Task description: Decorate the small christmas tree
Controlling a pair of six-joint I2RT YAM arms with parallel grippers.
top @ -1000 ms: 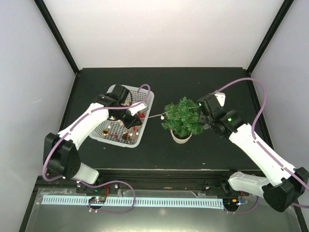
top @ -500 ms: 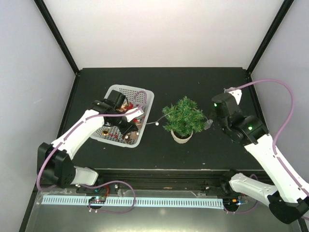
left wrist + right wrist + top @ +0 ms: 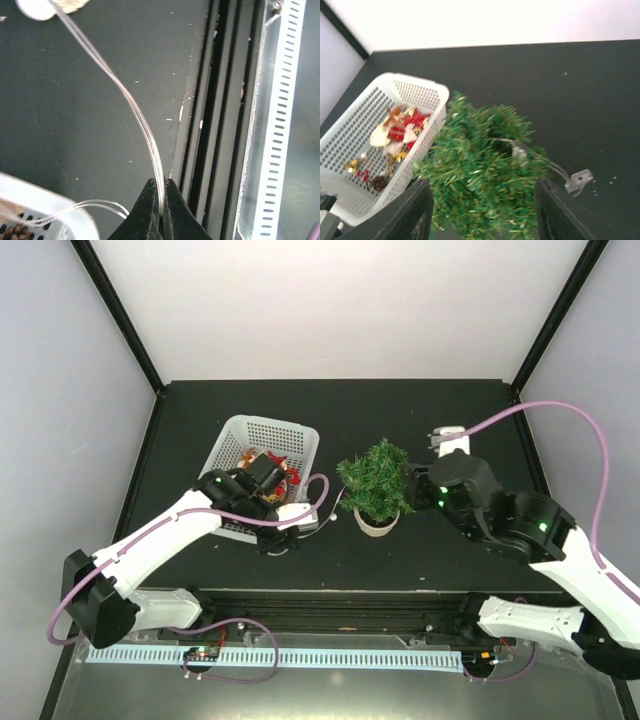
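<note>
Two arms on this rig, and from the top view the small christmas tree (image 3: pixel 378 478) stands upright in its whitish pot (image 3: pixel 375 524) around the middle of the black bench (image 3: pixel 430 410), just right of the white mesh basket (image 3: pixel 266 423) full of ornaments (image 3: pixel 272 462). The left claw (image 3: pixel 297 523) sits at the basket's near right corner, between basket and tree, with a thin clear strand (image 3: pixel 326 502) running from it toward the tree. The right claw (image 3: pixel 413 483) is above and to the right of the tree. In the left wrist view the left claw (image 3: pixel 160 187) is pinched fully shut on that clear strand (image 3: pixel 135 115), which arcs up to a whitish round thing (image 3: pixel 35 7) at the top edge; can't tell what that is. A corner of the basket (image 3: pixel 30 205) shows bottom left, and a perforated rail (image 3: pixel 280 125) runs down the right. In the right wrist view the right claw (image 3: pixel 482 187) has its jaws wide apart and isn't gripping anything, with the tree (image 3: pixel 470 165) showing in the gap between them. A bit of the strand (image 3: pixel 520 150) lies draped over the branches, and its end piece (image 3: pixel 580 181) rests on the bench (image 3: pixel 570 90) just right of the tree. The basket (image 3: pixel 350 150) is on the left, a little apart from the tree's branches, with red and gold ornaments (image 3: pixel 395 132) inside.
</note>
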